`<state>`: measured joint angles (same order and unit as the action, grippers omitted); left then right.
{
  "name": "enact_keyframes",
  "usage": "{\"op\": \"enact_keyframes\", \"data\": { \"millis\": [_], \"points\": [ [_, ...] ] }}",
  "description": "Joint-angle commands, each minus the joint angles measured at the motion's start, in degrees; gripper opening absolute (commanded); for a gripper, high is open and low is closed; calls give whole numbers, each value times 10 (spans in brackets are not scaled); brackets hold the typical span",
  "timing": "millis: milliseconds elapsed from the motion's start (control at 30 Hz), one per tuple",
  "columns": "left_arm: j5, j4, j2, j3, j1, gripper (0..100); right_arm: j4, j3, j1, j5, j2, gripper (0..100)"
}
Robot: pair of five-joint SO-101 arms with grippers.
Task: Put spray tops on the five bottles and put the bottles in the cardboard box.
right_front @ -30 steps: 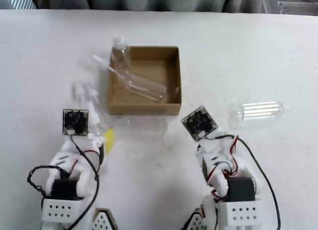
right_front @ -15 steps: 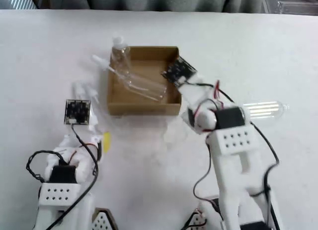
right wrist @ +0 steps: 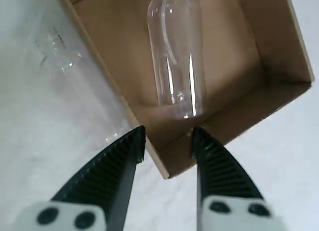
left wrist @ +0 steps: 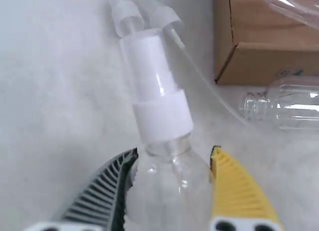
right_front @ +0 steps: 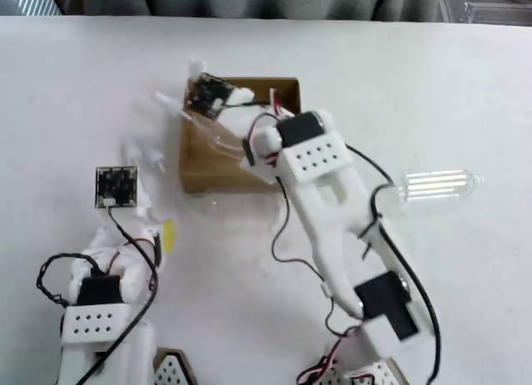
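My left gripper (left wrist: 172, 158) is shut on a clear bottle (left wrist: 167, 191) whose white spray top (left wrist: 157, 104) sits on its neck; in the high view its yellow finger (right_front: 169, 233) is at the front left. The cardboard box (right_front: 287, 90) stands mid-table. My right gripper (right wrist: 167, 141) hangs open above the box's rim (right wrist: 124, 109), and its arm (right_front: 312, 160) stretches across the box. One clear bottle (right wrist: 177, 66) lies inside the box. Another bottle (right wrist: 57, 46) stands in the box's far left corner.
A clear bottle (right_front: 436, 185) lies on its side at the right. An open-necked bottle (left wrist: 281, 106) lies beside the box's front wall (left wrist: 259, 61). Loose spray tops (right_front: 141, 152) with thin tubes lie left of the box.
The right arm has swung from the table's front out over the box to its far left corner. The left arm has shifted slightly left with its bottle.
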<state>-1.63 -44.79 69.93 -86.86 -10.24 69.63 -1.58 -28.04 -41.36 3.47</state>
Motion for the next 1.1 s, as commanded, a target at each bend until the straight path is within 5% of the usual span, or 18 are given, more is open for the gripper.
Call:
{"op": "enact_keyframes", "data": {
  "millis": [0,133,1067],
  "points": [
    [8,14,-5,14,-9,24,6,-79,-5,-8,39,228],
    [9,14,-5,14,-9,24,6,-98,-8,-11,83,301],
    [10,34,-5,2,-7,24,-105,-126,-65,18,225,301]
  ]
}}
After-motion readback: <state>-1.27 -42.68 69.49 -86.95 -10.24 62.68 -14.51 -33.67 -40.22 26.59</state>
